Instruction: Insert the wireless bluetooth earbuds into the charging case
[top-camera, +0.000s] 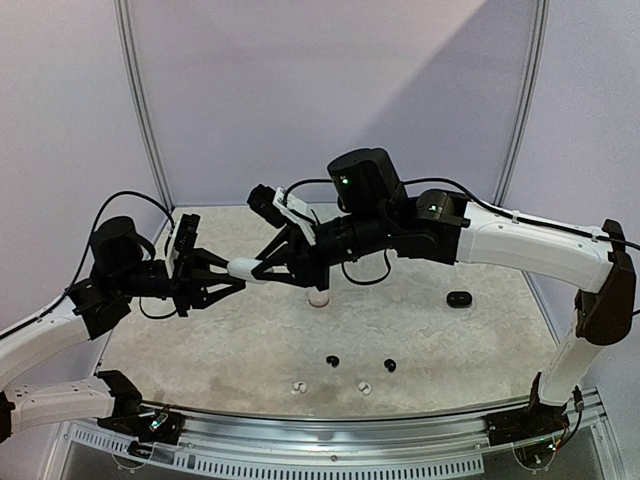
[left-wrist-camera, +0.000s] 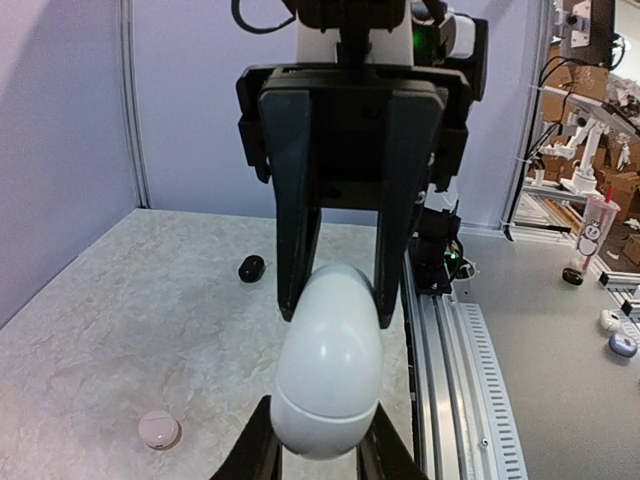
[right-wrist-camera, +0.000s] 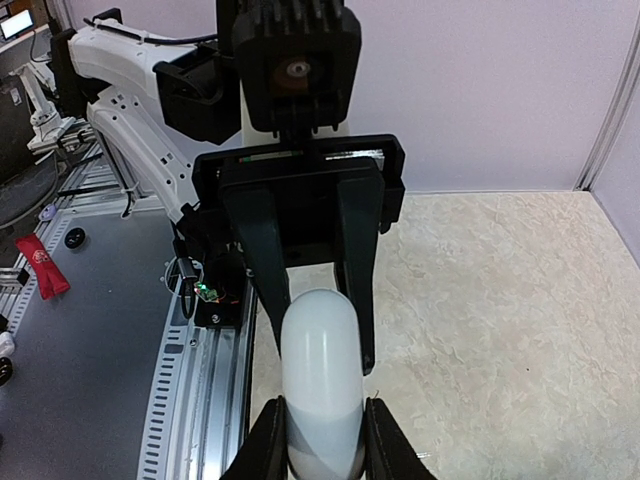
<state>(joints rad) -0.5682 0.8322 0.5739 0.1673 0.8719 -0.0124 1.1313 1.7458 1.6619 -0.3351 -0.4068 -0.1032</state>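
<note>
Above a pale marbled table (top-camera: 470, 350), the black-and-white left arm (top-camera: 60, 330) and right arm (top-camera: 520, 245) meet in mid-air. The left pincer (top-camera: 232, 273) and the right pincer (top-camera: 258, 270) each clamp opposite ends of a white, egg-shaped plastic charging case (top-camera: 246, 268), holding it between them, clear of the surface. On the table below the right pincer rests a round whitish case (top-camera: 318, 297); to the right lies a small black oval case (top-camera: 459, 299). Near the front edge, apart from every case, sit two tiny curved black earbuds (top-camera: 332, 360) and two tiny curved white earbuds (top-camera: 297, 387). The held shell is smooth and rounded, so an uneven pull could squirt it free, dropping it onto the earbuds.
</note>
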